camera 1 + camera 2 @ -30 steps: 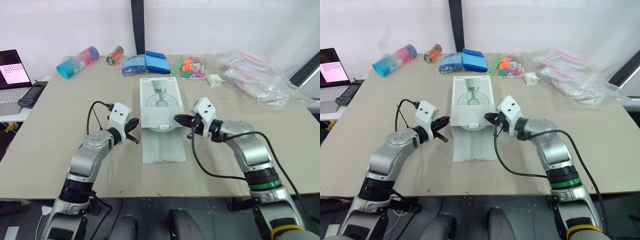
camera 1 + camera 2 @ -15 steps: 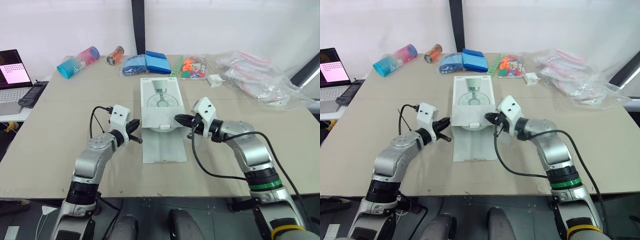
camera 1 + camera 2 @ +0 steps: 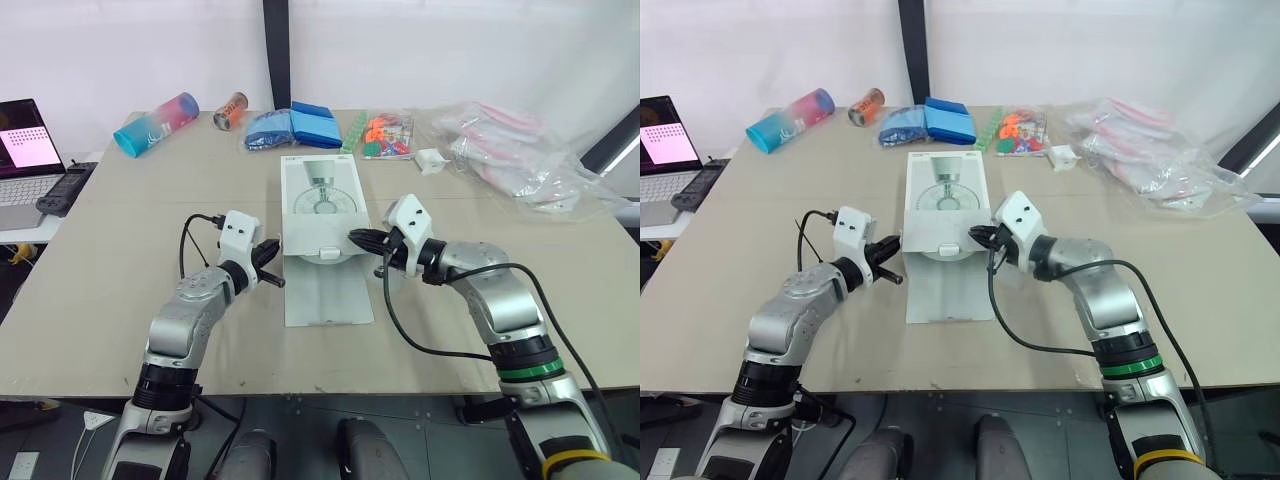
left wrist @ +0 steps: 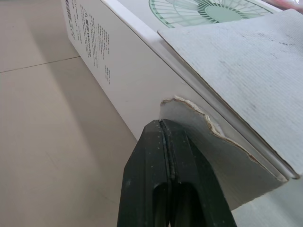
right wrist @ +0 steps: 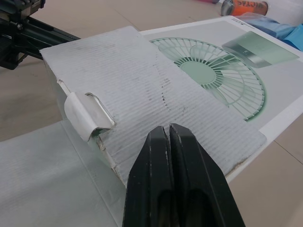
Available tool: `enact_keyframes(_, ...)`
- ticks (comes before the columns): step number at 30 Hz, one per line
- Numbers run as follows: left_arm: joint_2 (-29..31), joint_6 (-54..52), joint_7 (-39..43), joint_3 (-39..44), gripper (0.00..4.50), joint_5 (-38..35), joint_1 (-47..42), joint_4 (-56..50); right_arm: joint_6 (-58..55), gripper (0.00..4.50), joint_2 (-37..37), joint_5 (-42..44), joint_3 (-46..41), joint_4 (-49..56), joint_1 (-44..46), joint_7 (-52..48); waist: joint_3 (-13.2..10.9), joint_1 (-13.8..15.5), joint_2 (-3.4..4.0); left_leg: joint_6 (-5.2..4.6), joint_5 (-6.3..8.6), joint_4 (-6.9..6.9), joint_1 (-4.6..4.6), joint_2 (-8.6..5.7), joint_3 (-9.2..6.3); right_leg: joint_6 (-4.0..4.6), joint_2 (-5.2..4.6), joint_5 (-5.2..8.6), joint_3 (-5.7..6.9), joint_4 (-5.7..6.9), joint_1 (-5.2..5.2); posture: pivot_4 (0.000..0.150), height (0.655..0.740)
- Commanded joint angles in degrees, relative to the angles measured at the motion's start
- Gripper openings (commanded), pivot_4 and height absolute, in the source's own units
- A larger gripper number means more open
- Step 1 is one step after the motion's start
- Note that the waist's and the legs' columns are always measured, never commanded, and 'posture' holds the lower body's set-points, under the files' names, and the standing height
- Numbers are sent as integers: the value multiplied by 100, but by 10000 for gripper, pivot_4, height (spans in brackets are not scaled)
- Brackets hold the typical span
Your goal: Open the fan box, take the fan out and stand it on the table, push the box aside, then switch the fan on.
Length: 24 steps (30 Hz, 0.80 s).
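Centre frame: fan box [image 3: 320, 205] lay flat on the surface [image 3: 110, 240], its near-end lid folded out toward me, the fan presumably inside; left tool [image 3: 274, 279] clenched on nothing, tips against the torn left side flap; right tool [image 3: 354, 237] likewise clenched empty over the right edge. I judged both were placed to work the inner flaps open.

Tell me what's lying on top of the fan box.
A grey cardboard flap lies folded back over the fan box, covering part of its printed fan picture. The box's inside is hidden.
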State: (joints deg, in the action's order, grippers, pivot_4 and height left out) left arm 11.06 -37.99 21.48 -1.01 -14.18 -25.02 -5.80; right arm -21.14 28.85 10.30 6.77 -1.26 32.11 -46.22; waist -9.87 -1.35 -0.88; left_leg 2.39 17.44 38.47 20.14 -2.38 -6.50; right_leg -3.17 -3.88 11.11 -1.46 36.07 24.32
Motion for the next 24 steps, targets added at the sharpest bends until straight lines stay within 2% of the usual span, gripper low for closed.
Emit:
enact_keyframes(1, -34, 109, 40, 42, 0, -135, -16, -281, -101, 1185, -65, 45, -49, -45, -20, 48, 0, 0, 0, 0, 0, 0, 0, 0, 0, 0, 0, 0, 0, 0, 0, 1500, 7400)
enact_keyframes(11, -39, 166, 191, 193, 0, -441, 90, -574, -65, 1185, -57, 2, -28, -45, -55, 65, 0, 0, 0, 0, 0, 0, 0, 0, 0, 0, 0, 0, 0, 0, 0, 1500, 7400)
enact_keyframes(15, -15, -49, 531, 498, 0, -1158, 405, -1126, -64, 1185, -54, 0, -12, -46, -58, 47, 0, -1, 0, 0, 0, -1, 1, 2, 1, 0, 0, 0, 0, -1, 1, 1500, 7400)
enact_keyframes(17, 80, -536, 708, 646, 0, -1780, 628, -1586, -66, 1185, -47, 0, 11, -53, -57, 7, 0, -2, 0, 1, 0, -1, 1, 1, 0, 0, 0, 0, 0, -1, 1, 1500, 7400)
enact_keyframes(19, 224, -931, 879, 749, 0, -2352, 838, -2046, -63, 1185, -43, -4, 45, -77, -50, -37, 0, -2, 0, 0, 0, 0, 1, 1, 1, 0, 0, 0, -1, 0, 0, 1500, 7400)
enact_keyframes(24, 652, -1560, 1009, 745, 0, -3177, 1111, -2731, -62, 1185, -46, -3, 107, -107, -37, -119, 0, -5, 0, -1, 1, 0, 1, 1, 0, 0, 0, 0, -1, 0, -1, 1500, 7400)
